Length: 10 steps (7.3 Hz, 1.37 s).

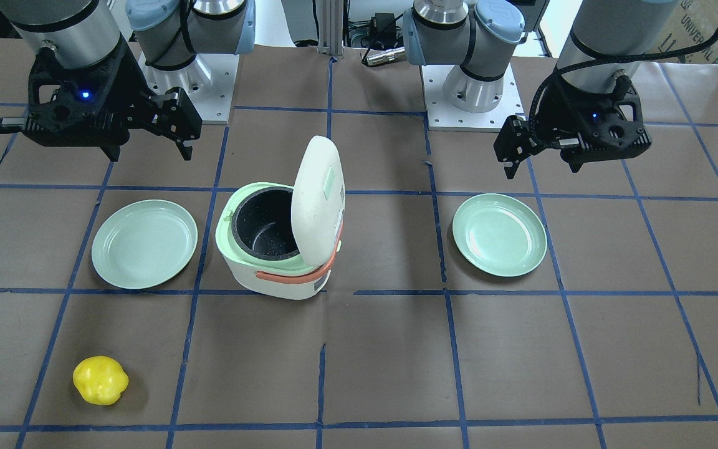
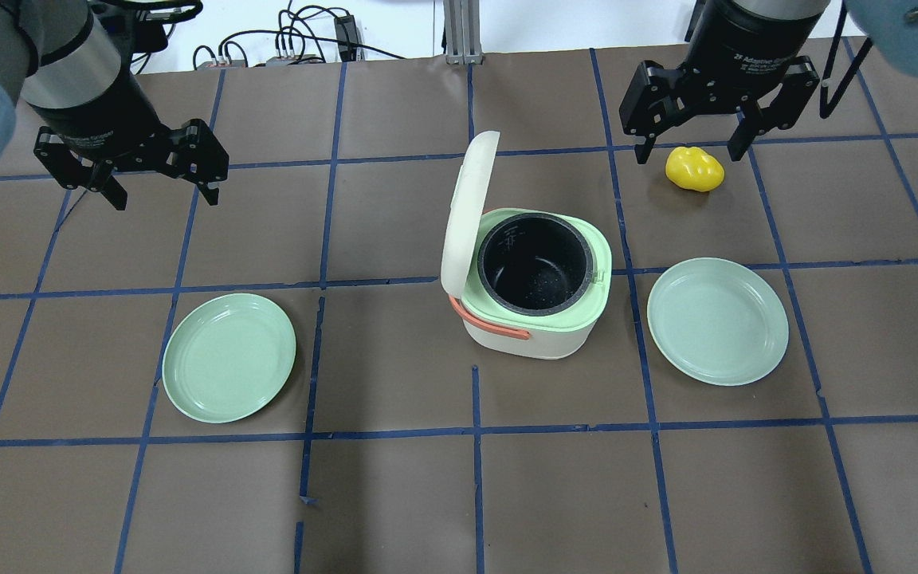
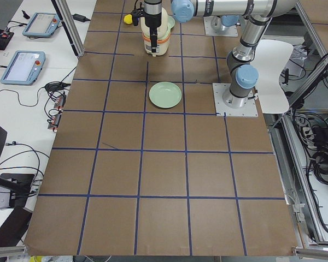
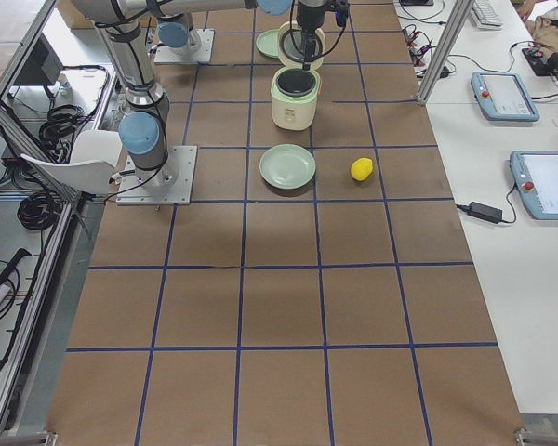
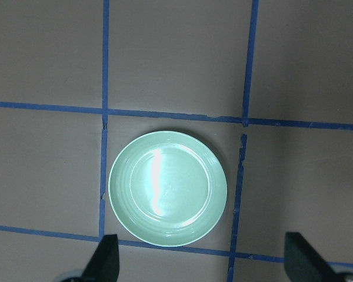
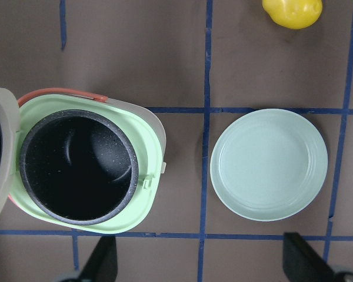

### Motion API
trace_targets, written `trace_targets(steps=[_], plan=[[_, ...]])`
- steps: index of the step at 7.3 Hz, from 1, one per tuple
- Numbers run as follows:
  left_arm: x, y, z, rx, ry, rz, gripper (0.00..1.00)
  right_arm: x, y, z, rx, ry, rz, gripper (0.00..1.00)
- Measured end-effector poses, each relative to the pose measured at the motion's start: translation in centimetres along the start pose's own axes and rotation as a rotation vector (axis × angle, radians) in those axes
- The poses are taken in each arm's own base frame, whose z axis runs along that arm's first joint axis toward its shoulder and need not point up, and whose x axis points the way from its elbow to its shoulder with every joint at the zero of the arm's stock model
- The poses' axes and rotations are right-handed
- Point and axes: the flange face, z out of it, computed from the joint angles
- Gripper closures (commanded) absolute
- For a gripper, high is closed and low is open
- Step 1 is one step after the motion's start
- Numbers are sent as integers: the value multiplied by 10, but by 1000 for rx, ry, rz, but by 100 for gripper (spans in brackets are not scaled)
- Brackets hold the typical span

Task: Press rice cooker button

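Rice cooker [image 2: 535, 319] sat mid-desk [image 2: 395, 494], its lid [image 2: 467, 215] swung upright and its black inner pot [image 2: 535, 263] empty. The left plate [image 2: 229, 357] and right plate [image 2: 717, 320] flanked it, both bare. A yellow object [image 2: 694, 169] lay beyond the right plate. The left tool [image 2: 166, 195] and right tool [image 6: 201, 258] hovered with fingers apart, holding nothing.

Lid-up rice cooker [image 2: 535, 269] between left plate [image 2: 229, 356] and right plate [image 2: 717, 320].
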Motion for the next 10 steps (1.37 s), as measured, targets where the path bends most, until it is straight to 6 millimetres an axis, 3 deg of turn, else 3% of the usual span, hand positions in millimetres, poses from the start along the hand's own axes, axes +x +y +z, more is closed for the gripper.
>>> trace_targets(steps=[3,10], plan=[[0,0,0,0,0,0,0,4,-1,5,-8,56,-7,1],[1,0,0,0,0,1,0,0,-4,8,-4,-6,3,1]])
